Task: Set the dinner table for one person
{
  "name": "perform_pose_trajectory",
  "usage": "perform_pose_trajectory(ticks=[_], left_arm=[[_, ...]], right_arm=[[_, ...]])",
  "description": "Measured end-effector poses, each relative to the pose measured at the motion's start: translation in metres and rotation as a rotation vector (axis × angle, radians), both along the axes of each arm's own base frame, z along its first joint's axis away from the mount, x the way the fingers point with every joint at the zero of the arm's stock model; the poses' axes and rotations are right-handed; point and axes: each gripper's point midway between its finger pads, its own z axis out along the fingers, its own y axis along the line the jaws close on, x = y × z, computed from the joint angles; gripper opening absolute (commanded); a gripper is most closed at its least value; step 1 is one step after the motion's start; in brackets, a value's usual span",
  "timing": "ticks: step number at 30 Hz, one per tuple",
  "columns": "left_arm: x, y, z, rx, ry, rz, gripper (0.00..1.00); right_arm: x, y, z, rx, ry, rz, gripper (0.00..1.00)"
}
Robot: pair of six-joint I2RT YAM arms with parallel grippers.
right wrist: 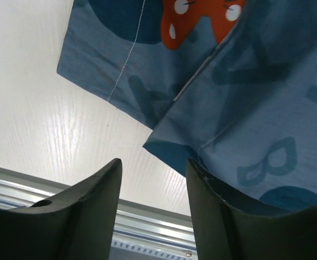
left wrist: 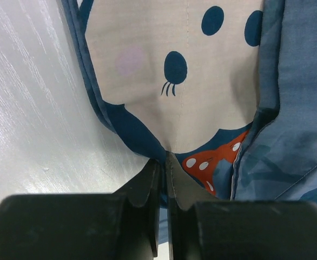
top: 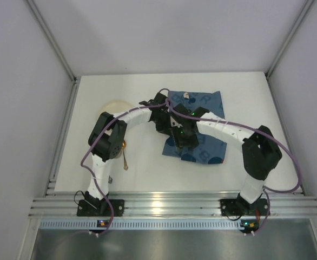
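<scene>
Dinner table [top: 147, 162]: flat matte white rectangle, plain; blue mat [top: 210, 103] atop

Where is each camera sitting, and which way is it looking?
Top camera: high above and behind the arms, looking down at the white table and blue mat; the left arm and right arm show whole.
Left wrist camera: on the left arm, looking past the left gripper, pinched shut on the mat's edge.
Right wrist camera: on the right arm, looking past the right gripper, jaws apart by a mat corner.
Shared: all three see mat and table.
</scene>
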Motion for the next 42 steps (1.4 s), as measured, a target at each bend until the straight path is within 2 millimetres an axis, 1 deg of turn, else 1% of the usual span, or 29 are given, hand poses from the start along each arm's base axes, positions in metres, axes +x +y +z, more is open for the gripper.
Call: perform_pose_trajectory(ticks=[1, 3, 6, 8, 10, 13, 17, 20, 25, 26, 27, 28, 33, 37, 40, 42], left_arm=[[0.0, 0.0, 0.0, -0.001, 0.0, 0.0, 0.08], [0.0, 0.0, 0.0, -0.003, 0.002, 0.0, 0.07], [0.0, 0.0, 0.0, -0.007, 0.005, -0.002, 0.07], [0.0, 0.0, 0.0, -0.008, 0.005, -0.003, 0.05], [0.0, 0.0, 0.0, -0.007, 0.003, -0.008, 0.04], [-0.001, -0.001, 0.0, -0.012, 0.004, -0.014, 0.03], [-0.001, -0.001, 0.0, -0.016, 0.001, -0.02, 0.01], [-0.002, -0.001, 0.0, -0.021, 0.0, -0.024, 0.0], [-0.001, -0.001, 0.0, -0.03, 0.001, -0.033, 0.0], [-0.001, 0.0, 0.0, -0.031, 0.002, -0.035, 0.0], [-0.001, 0.0, 0.0, -0.033, 0.003, -0.035, 0.0], [-0.001, 0.0, 0.0, -0.034, 0.002, -0.037, 0.0], [-0.001, 0.001, 0.0, -0.035, 0.004, -0.037, 0.0], [0.0, 0.003, 0.0, -0.037, 0.006, -0.035, 0.0], [0.0, 0.004, 0.0, -0.036, 0.007, -0.035, 0.0], [0.001, 0.005, 0.0, -0.034, 0.008, -0.035, 0.0]], right_arm=[[-0.003, 0.003, -0.007, -0.012, 0.013, 0.011, 0.49], [-0.01, 0.008, -0.018, -0.032, 0.035, 0.021, 0.45], [-0.013, 0.011, -0.028, -0.056, 0.052, 0.02, 0.43], [-0.012, 0.008, -0.034, -0.081, 0.051, 0.011, 0.43], [-0.01, 0.004, -0.039, -0.109, 0.044, 0.005, 0.4], [-0.006, -0.002, -0.048, -0.155, 0.038, -0.01, 0.39], [-0.003, -0.012, -0.055, -0.227, 0.018, -0.03, 0.37], [-0.002, -0.019, -0.055, -0.284, -0.004, -0.035, 0.36], [0.003, -0.025, -0.049, -0.377, -0.056, -0.036, 0.18], [0.003, -0.027, -0.049, -0.389, -0.063, -0.041, 0.14], [0.004, -0.029, -0.049, -0.403, -0.067, -0.041, 0.05], [0.004, -0.03, -0.049, -0.411, -0.068, -0.04, 0.01], [0.006, -0.033, -0.049, -0.43, -0.077, -0.047, 0.0], [0.008, -0.035, -0.044, -0.435, -0.078, -0.05, 0.0], [0.016, -0.041, -0.032, -0.419, -0.081, -0.066, 0.0], [0.031, -0.052, -0.016, -0.389, -0.091, -0.107, 0.0]])
